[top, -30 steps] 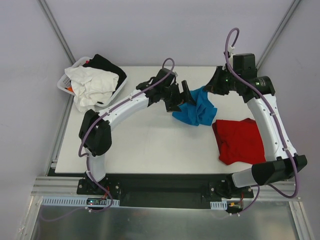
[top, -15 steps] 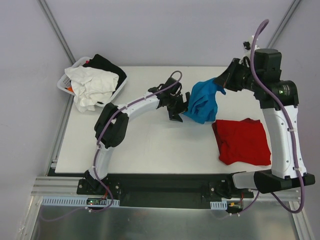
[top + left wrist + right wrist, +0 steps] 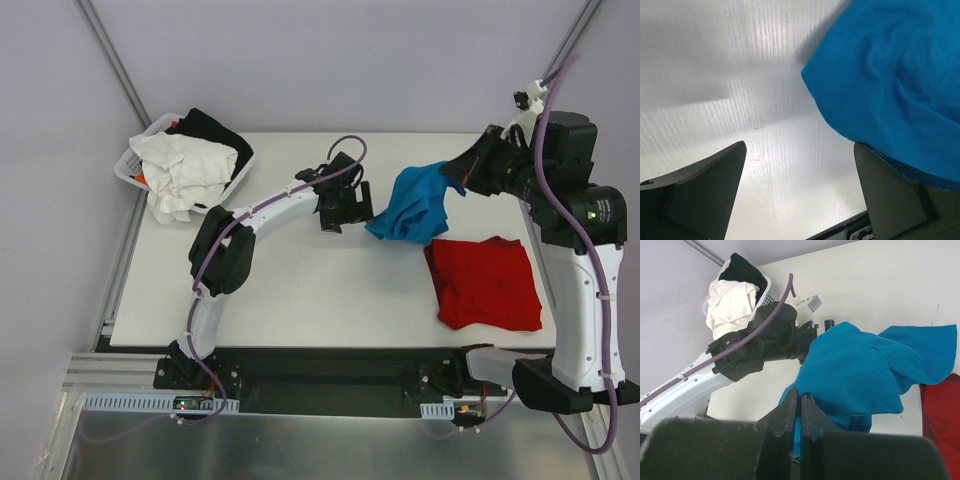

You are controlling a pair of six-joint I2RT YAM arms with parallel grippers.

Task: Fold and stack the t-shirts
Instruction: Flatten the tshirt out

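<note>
While in the right claw (image 3: 455,177), turquoise t-shirt (image 3: 412,205), long axis down-left.

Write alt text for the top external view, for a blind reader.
The right gripper holds a bunched blue t-shirt up over a white table, the open left gripper just beside it. A folded red t-shirt lies near the right edge; a basket of white and black clothes sits far left.
</note>
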